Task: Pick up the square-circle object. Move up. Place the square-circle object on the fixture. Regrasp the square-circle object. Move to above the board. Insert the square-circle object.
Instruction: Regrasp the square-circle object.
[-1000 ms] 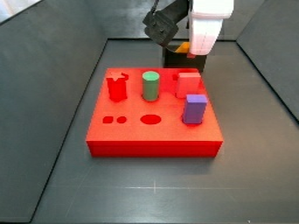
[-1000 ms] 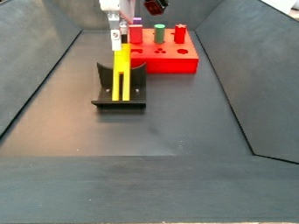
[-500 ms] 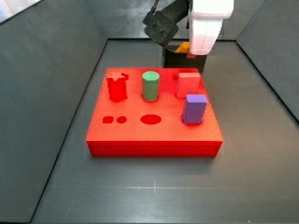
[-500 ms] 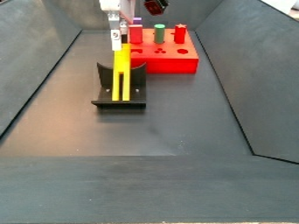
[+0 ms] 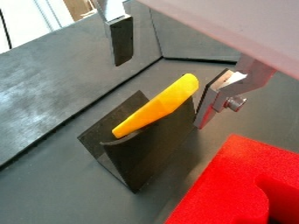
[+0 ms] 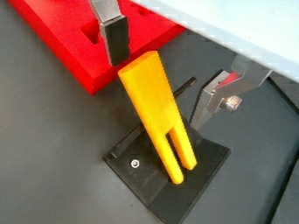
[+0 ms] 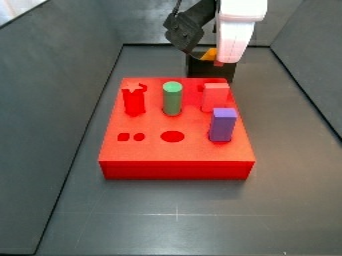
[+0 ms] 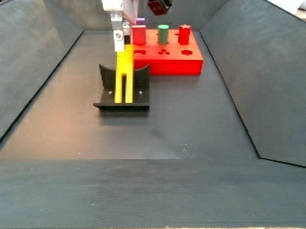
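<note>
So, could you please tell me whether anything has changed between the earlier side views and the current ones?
Nothing visibly changed. The claw hangs open at the upper end of the square-circle object, its fingers apart from the piece in both wrist views. The piece leans on the fixture, and the board with its pegs sits where it was.

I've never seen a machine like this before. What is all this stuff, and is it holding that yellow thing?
It is a robot arm. Its end effector has two silver fingers for pinching. Two pictures come from cameras on its wrist, two from cameras beside the dark floor. The yellow piece with two prongs is the square-circle object. It leans on a black stand, the fixture. The fingers sit on either side of it, apart and not touching, so nothing is held. Nearby lies the red board with coloured pegs.
</note>
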Robot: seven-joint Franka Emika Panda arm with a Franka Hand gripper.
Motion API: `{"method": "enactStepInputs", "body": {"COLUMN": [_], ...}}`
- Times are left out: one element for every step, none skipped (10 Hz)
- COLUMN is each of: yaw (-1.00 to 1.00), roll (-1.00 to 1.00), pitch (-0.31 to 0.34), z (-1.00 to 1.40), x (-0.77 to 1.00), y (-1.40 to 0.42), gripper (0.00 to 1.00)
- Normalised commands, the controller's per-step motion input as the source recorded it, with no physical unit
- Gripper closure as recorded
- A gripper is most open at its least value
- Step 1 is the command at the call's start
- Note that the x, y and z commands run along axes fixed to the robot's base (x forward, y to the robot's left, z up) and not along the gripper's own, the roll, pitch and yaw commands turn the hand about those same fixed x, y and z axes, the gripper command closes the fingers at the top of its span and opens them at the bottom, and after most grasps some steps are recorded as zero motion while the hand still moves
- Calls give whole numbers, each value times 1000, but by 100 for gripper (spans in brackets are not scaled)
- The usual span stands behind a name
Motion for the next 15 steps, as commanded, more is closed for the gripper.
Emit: {"method": "enactStepInputs", "body": {"yaw": [61, 61, 60, 61, 60, 60, 60, 60, 60, 60, 60, 60, 60, 60, 60], "roll": [-41, -41, -41, -41, -41, -41, -41, -41, -41, -41, -41, -41, -41, -41, -41], "pitch": [207, 207, 207, 207, 207, 207, 207, 207, 207, 207, 207, 207, 207, 207, 207], "z": [-1, -1, -1, -1, -1, -1, -1, -1, -1, -1, -1, -1, -1, -1, -1], "x": [87, 87, 87, 87, 87, 87, 87, 87, 87, 87, 87, 87, 87, 87, 87], "y": [-10, -10, -10, -10, -10, -10, -10, -10, -10, -10, -10, -10, -10, -10, -10], "gripper": [0, 0, 0, 0, 0, 0, 0, 0, 0, 0, 0, 0, 0, 0, 0]}}
